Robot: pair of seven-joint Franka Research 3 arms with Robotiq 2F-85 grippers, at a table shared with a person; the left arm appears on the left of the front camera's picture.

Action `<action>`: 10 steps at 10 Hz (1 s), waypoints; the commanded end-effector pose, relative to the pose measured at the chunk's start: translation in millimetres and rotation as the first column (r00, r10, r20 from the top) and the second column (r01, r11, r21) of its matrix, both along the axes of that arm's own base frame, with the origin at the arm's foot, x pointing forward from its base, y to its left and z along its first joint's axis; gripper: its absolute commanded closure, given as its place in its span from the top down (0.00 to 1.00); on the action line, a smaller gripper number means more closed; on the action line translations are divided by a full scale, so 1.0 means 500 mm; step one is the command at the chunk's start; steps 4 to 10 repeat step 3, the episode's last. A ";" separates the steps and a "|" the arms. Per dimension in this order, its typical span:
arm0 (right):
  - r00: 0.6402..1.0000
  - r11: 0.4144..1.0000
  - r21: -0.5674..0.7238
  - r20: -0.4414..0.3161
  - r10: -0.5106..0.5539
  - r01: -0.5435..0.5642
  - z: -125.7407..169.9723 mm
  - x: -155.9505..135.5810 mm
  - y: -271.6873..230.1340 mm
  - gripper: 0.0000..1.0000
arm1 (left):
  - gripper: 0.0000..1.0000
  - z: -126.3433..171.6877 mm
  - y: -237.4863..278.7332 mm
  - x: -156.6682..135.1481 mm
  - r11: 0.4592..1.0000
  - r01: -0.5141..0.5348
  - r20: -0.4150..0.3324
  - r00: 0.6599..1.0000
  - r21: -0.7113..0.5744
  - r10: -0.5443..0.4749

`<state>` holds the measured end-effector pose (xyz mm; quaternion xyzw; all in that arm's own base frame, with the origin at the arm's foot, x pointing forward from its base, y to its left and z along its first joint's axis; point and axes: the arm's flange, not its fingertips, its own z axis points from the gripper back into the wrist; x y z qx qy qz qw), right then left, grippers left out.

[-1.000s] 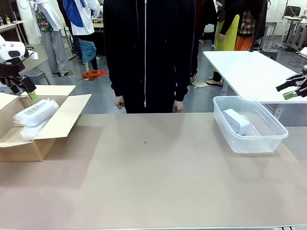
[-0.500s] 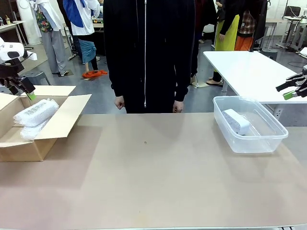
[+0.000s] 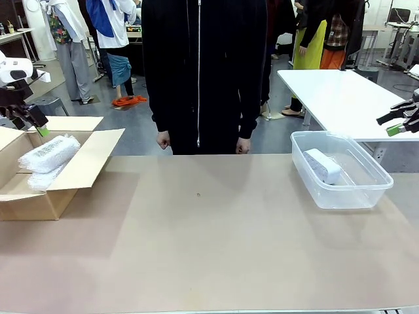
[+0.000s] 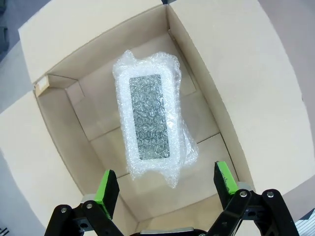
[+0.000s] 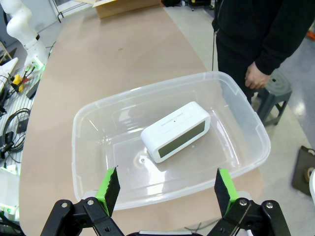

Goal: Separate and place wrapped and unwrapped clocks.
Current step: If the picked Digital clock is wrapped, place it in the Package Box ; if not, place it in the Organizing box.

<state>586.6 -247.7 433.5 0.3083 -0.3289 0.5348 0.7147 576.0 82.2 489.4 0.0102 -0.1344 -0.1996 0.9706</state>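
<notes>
Since both wrapped clocks (image 3: 47, 154) lie in the cardboard box (image 3: 85, 163) at the counter's left edge and the bare clock (image 5: 176, 131) in the plastic tub (image 5: 93, 147) at its right, both empty, spread-jawed tools, left tool (image 4: 166, 188) and right tool (image 5: 167, 186), should lift straight clear of the rims.

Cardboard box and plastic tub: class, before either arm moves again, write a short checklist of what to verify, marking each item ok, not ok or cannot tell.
1. Wrapped clocks lie inside the cardboard box: ok.
2. Bare clock lies inside the clear plastic tub: ok.
3. Left gripper open and holding nothing, above the box: ok.
4. Right gripper open and holding nothing, above the tub: ok.
5. The person's hands hang at the far edge, off the table: ok.
6. How many wrapped clocks are in the box: cannot tell for sure; the front view suggests two stacked.
</notes>
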 end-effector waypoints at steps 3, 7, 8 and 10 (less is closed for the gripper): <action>1.000 1.000 0.001 0.001 -0.002 0.002 -0.001 0.000 0.003 1.00 | 1.00 0.001 0.004 0.004 1.000 0.010 0.001 1.000 -0.008 -0.010; 1.000 1.000 0.001 0.001 -0.002 0.002 -0.001 0.000 0.003 1.00 | 1.00 0.001 0.004 0.004 1.000 0.010 0.001 1.000 -0.008 -0.010; 1.000 1.000 0.001 0.001 -0.002 0.002 -0.001 0.000 0.003 1.00 | 1.00 0.001 0.004 0.004 1.000 0.010 0.001 1.000 -0.008 -0.010; 1.000 1.000 0.001 0.001 -0.002 0.002 -0.001 0.000 0.003 1.00 | 1.00 0.001 0.004 0.004 1.000 0.010 0.001 1.000 -0.008 -0.010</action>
